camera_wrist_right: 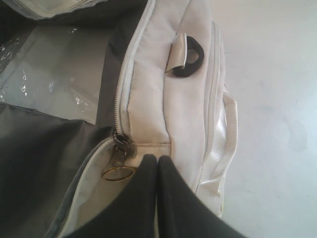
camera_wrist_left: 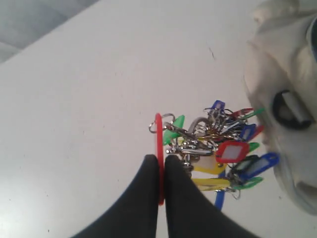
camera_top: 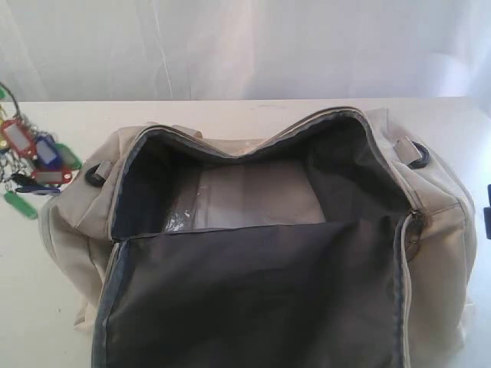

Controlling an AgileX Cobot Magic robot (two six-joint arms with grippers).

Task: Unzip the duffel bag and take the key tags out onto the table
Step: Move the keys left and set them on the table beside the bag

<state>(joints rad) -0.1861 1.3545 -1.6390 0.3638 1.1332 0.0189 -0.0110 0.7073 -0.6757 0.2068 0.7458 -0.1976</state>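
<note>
Closest to me is the big lid flap of the duffel bag. It is folded toward me with its dark inside showing, so the bag is wide open. The zip is undone all the way round.

The bag lies long-ways from left to right, with its open mouth facing up. That makes it easy to reach in from above.

At the bag's right end, the right jaws are pressed tight together. I can see nothing between them. Their tips are well clear of the zip pull and its little brass ring. I think they are at this end because that is where the zip ends.

Inside the bag I see only a clear plastic sheet lying flat on the bottom.

Just past the bag's left end are the key tags. The left jaws are clamped on one red tag by its thin edge. The rest of the bunch dangles from it, near the bag's black strap ring.

The bunch looks longer up and down and seems to hang well above the white table. I think it only needs setting down.
</note>
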